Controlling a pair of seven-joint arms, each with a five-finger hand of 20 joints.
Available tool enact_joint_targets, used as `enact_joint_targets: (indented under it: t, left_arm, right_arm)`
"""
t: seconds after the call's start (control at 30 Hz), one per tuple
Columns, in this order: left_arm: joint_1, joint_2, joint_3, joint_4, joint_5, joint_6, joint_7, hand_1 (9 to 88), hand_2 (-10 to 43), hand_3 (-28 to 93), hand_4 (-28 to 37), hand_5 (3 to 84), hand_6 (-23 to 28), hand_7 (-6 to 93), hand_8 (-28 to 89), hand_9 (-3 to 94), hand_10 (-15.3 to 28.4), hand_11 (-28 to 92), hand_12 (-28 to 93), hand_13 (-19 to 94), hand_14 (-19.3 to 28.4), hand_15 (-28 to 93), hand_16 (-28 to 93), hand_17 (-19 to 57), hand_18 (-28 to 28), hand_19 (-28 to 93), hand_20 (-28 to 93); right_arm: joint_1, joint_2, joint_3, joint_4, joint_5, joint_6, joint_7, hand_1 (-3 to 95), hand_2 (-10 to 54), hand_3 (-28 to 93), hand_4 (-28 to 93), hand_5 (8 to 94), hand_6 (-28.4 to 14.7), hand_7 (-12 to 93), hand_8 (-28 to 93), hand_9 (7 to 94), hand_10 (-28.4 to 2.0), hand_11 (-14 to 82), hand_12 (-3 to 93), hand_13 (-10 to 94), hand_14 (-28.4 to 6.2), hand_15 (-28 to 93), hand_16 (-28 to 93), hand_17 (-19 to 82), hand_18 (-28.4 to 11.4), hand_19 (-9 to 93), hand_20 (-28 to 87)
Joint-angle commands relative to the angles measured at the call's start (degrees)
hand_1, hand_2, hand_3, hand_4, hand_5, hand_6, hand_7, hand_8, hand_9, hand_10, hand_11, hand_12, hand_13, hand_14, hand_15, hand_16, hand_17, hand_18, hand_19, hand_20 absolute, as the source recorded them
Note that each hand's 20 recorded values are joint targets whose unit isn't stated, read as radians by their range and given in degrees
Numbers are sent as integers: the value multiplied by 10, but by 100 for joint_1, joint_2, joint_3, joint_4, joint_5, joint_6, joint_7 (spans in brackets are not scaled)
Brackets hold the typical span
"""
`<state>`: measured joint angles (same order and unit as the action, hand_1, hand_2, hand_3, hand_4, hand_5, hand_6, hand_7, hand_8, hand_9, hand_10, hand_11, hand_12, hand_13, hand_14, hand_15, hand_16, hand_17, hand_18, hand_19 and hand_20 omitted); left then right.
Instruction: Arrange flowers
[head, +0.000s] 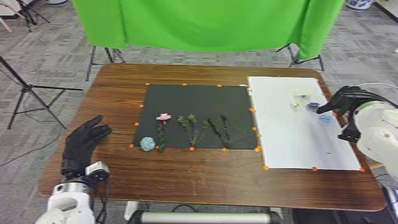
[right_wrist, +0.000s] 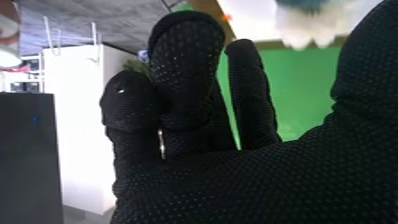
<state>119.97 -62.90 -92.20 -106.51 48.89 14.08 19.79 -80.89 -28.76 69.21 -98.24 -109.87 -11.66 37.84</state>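
Right robot hand (head: 352, 97) at the white sheet's (head: 282, 135) right edge: fingers loosely extended, thumb apart, nothing pinched. White flower (head: 303, 93) lies on the sheet, near, to the hand's left and slightly farther from the robot; long axis apparently fore-and-aft. Right arm nearer. Bloom small, pale; stem too faint to describe.

No words, labels, brands, numbers or signs could be read anywhere in the head view. The right wrist view held no readable print either.
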Motion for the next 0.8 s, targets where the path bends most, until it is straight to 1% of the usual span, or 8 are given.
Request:
enact_joint_targets:
  t: [0.03,0.23,0.33,0.43,0.53,0.57,0.63,0.8]
  left_arm:
    - [147,-84,39,12,7,31,-42,173,-45,760,-283,492,14,151,-76,518,135,215,134,433,166,243,-20,115,112,40,194]
    - [110,-85,71,30,14,24,-58,174,-44,759,-283,492,15,151,-76,519,135,216,134,433,167,242,-20,115,112,41,194]
    - [106,-89,67,35,22,17,-65,174,-44,760,-283,493,15,151,-76,519,135,216,134,433,167,243,-20,114,112,41,194]
    - [130,-91,54,21,24,27,-63,174,-44,759,-283,493,15,151,-76,518,135,216,134,432,167,243,-20,114,113,42,194]
    - [140,-87,43,12,14,38,-61,174,-43,760,-283,493,15,151,-76,518,135,216,134,432,167,243,-20,114,113,42,194]
    - [151,-84,36,7,7,45,-54,174,-43,759,-283,493,15,151,-76,518,136,216,134,432,167,244,-20,114,112,42,194]
    - [156,-83,24,-1,10,48,-58,174,-43,759,-283,493,16,151,-76,518,136,216,134,433,167,244,-20,115,112,42,193]
    - [162,-34,-8,-9,-3,75,-50,175,-43,759,-283,493,16,151,-76,518,134,216,134,433,166,244,-20,115,112,42,194]
  right_arm:
    - [-343,-116,-56,-28,61,-14,81,257,-95,653,-147,494,11,103,-75,566,-166,76,152,837,-64,581,258,548,-170,932,445]
    - [-417,-160,-308,3,-72,434,-2,278,-95,668,-147,506,11,112,-77,590,-160,83,157,842,-62,584,257,552,-169,932,447]
    - [-408,-161,-545,61,-293,874,-81,350,-95,677,-159,555,19,140,-90,636,-139,107,160,857,-53,593,257,568,-162,932,460]
    - [-352,-108,-898,154,-583,1735,-195,428,-95,696,-195,616,30,178,-98,687,-127,134,160,877,-42,595,259,589,-152,932,478]
    - [-259,-38,-1115,183,-793,2415,-189,533,-95,643,-213,704,19,211,9,766,-113,120,221,901,-29,596,271,618,-142,932,499]
    - [-230,-13,-1103,166,-813,2403,-200,564,-95,639,-214,741,19,228,24,815,-108,92,270,913,-23,595,275,628,-139,932,509]
    - [-193,83,-1036,82,-795,2368,-193,596,-95,632,-219,772,14,235,33,856,-102,66,310,921,-19,593,281,634,-137,932,514]
    - [132,144,-727,-280,-840,2571,-133,609,-95,639,-221,790,8,235,32,875,-109,61,323,922,-15,592,286,640,-132,932,513]
